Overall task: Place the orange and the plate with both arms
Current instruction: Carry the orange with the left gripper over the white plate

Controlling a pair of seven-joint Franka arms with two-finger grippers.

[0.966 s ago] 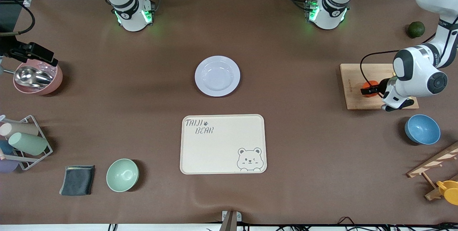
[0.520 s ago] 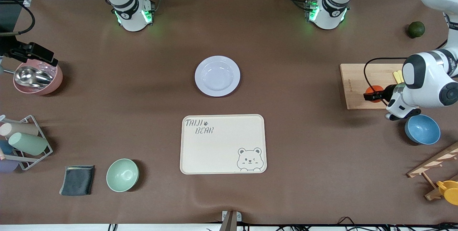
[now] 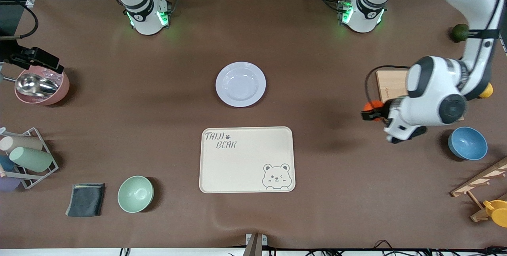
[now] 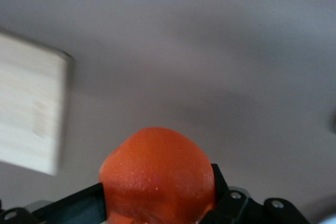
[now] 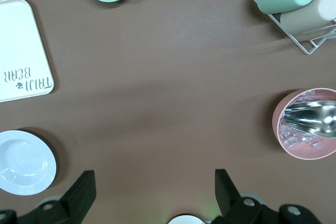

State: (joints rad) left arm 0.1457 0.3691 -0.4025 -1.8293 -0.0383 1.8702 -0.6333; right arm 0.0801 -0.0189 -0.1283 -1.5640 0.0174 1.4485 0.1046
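- Two arms share the brown surface [image 3: 324, 50]; one carries fruit, the other waits.
- The left pincer [image 3: 371, 113], at the right of the front view, is clamped on the orange [image 3: 369, 107] and holds it in the air over bare surface just off the edge of the wooden board [image 3: 392, 83].
- In the left wrist view the orange [image 4: 157, 174] fills the lower middle of the frame, gripped between the dark fingers [image 4: 79, 203], with the board's pale corner [image 4: 31, 114] at the frame's left edge.
- The right pincer [image 5: 152, 192] hangs high with its jaws wide apart and nothing between them; only its fingers show, at the bottom of the right wrist view.
- The plate [image 3: 241, 84] sits empty at the centre of the front view, just above the cream bear-printed tray [image 3: 247, 159]; it also shows at the lower left of the right wrist view.
- A blue bowl [image 3: 467, 143] lies at the lower right of the left arm's wrist in the front view.
- A pink bowl [image 3: 41, 85] holding a metal scoop [image 3: 36, 84] sits at the left edge of that view.
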